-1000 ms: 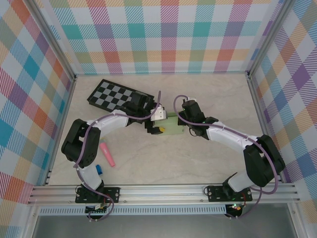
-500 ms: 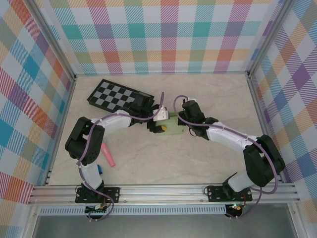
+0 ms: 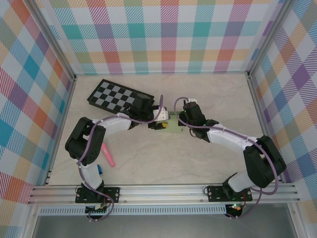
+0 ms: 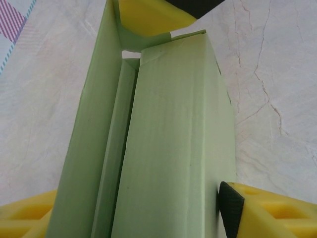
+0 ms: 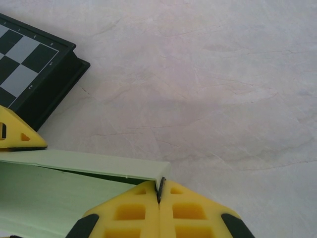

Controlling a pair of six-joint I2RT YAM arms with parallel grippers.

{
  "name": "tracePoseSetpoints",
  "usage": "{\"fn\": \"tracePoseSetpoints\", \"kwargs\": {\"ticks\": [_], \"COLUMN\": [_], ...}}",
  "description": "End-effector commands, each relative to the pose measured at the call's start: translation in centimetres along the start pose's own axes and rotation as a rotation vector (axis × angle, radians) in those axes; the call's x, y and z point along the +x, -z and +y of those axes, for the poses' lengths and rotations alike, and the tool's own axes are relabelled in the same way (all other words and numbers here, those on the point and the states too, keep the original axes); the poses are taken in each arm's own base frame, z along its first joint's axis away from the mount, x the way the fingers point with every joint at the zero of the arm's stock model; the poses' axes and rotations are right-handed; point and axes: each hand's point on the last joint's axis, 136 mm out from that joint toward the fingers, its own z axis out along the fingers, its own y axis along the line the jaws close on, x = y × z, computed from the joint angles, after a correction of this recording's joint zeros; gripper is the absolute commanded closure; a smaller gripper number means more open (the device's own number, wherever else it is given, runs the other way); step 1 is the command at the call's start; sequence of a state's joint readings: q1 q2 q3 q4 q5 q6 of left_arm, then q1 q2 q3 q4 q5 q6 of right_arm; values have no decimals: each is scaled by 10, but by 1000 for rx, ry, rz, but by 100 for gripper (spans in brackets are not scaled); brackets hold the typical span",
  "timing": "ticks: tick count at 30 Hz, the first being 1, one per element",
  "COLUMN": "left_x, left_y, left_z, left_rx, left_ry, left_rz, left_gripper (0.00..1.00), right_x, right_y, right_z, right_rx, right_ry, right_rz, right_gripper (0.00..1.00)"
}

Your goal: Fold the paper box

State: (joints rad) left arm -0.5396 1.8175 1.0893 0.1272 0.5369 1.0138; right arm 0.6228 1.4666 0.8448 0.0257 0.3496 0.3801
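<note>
- Box [image 3: 173,130]: pale green thin card, matte and faintly streaked. It is partly folded into upright walls with sharp creases and sits mid-table between both arms, near the checkerboard [image 3: 116,95].
- Left gripper [image 4: 138,206]: yellow fingers with cut-out cells, spread wide and clamping the box across its width, with a black pad against one side.
- Right gripper [image 5: 159,191]: yellow fingers pressed together, pinching a thin flap corner.
- Table [image 5: 223,74]: cream, marble-veined.
- Checkerboard: black-and-grey squares with a thick dark rim.
</note>
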Motion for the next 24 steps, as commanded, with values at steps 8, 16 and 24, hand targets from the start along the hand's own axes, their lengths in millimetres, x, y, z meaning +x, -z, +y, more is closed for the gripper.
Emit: {"fn": "tracePoseSetpoints", "kwargs": {"ticks": [8, 16, 24], "left_x": [-16, -13, -12], "left_y": [-6, -8, -14], "left_z": [1, 2, 4], "left_rx": [-58, -77, -95], "left_ry": [-27, -37, -39], "left_rz": [-51, -38, -41], "left_gripper": [38, 39, 39], "right_x": [36, 22, 11], "right_y": [0, 33, 68], "right_z": [-7, -8, -20], "right_rx": [-10, -59, -143], "right_ry": [54, 55, -108], "right_rz": [79, -2, 94], "right_gripper": [100, 77, 57]}}
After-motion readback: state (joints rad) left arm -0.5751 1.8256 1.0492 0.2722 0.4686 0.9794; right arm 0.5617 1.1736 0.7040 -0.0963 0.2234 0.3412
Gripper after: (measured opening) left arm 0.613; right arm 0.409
